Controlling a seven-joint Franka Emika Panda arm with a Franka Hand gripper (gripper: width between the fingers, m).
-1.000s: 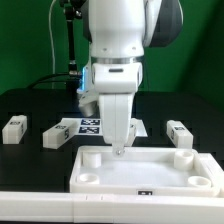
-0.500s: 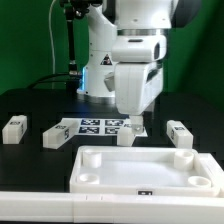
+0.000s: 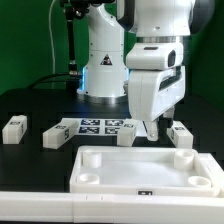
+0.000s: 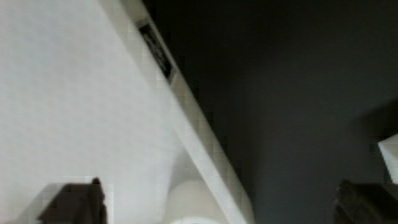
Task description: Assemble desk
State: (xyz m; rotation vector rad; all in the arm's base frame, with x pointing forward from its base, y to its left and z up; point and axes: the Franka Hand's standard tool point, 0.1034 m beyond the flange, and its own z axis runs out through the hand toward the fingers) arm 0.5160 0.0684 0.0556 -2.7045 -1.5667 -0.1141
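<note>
The desk's white rimmed tabletop (image 3: 145, 172) lies at the front with round sockets in its corners. Four white block legs lie behind it: one at the far left (image 3: 13, 128), a second (image 3: 55, 135), a third (image 3: 127, 136) and one on the exterior view's right (image 3: 180, 133). My gripper (image 3: 157, 128) hangs open and empty just behind the tabletop's back right corner, beside the right leg. In the wrist view the gripper (image 4: 222, 205) straddles the tabletop rim (image 4: 178, 90) above a corner socket (image 4: 199, 205). Its dark fingers (image 4: 71, 203) stand wide apart, and a leg (image 4: 388, 152) shows at the edge.
The marker board (image 3: 92, 126) lies flat on the black table behind the tabletop, between the legs. A white ledge (image 3: 40, 208) runs along the front. The robot's base (image 3: 100, 70) stands at the back, before a green backdrop.
The arm has swung from above the tabletop's middle toward the exterior view's right, and the gripper now hangs by the right leg. The parts have not moved.
</note>
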